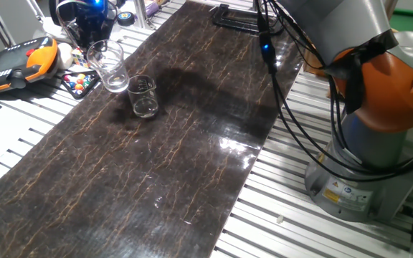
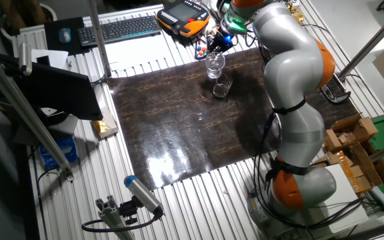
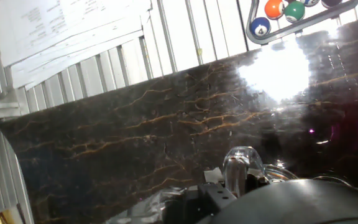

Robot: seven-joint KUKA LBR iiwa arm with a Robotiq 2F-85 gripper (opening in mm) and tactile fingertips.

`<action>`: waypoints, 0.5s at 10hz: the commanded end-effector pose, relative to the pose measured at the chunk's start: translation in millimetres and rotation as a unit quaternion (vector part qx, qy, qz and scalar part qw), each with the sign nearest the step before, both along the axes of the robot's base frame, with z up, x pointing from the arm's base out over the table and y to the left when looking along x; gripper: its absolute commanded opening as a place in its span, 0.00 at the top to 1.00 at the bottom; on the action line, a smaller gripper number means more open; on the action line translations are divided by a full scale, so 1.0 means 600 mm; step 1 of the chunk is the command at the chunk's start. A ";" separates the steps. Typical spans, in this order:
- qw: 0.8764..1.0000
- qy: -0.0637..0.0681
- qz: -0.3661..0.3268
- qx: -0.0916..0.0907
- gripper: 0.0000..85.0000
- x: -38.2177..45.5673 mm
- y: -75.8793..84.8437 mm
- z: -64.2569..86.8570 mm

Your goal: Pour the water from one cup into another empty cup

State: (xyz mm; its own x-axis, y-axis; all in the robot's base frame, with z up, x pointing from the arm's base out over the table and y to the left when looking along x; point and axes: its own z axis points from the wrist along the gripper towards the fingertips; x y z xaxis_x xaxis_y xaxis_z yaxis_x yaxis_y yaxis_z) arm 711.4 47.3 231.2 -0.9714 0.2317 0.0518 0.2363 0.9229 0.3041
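The gripper (image 1: 92,32) holds the tumbler (image 1: 110,66) tilted, rim leaning away from the shorter cup (image 1: 143,96), which stands upright on the dark mat (image 1: 192,158) just beside and below it. Water is not discernible.

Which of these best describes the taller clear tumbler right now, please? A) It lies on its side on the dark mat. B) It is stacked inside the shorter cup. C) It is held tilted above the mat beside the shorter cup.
C: the taller tumbler hangs tilted in the gripper, off the dark mat, next to the upright shorter cup.
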 end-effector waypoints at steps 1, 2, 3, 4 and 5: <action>1.000 0.000 -0.006 0.003 0.99 0.000 -0.001 0.000; 1.000 0.001 -0.017 0.010 0.99 0.000 -0.001 0.000; 1.000 0.006 -0.021 0.018 0.99 0.000 -0.001 0.000; 0.999 0.007 -0.025 0.022 0.99 0.000 -0.001 0.000; 0.999 0.004 -0.028 0.015 0.99 0.000 -0.001 0.000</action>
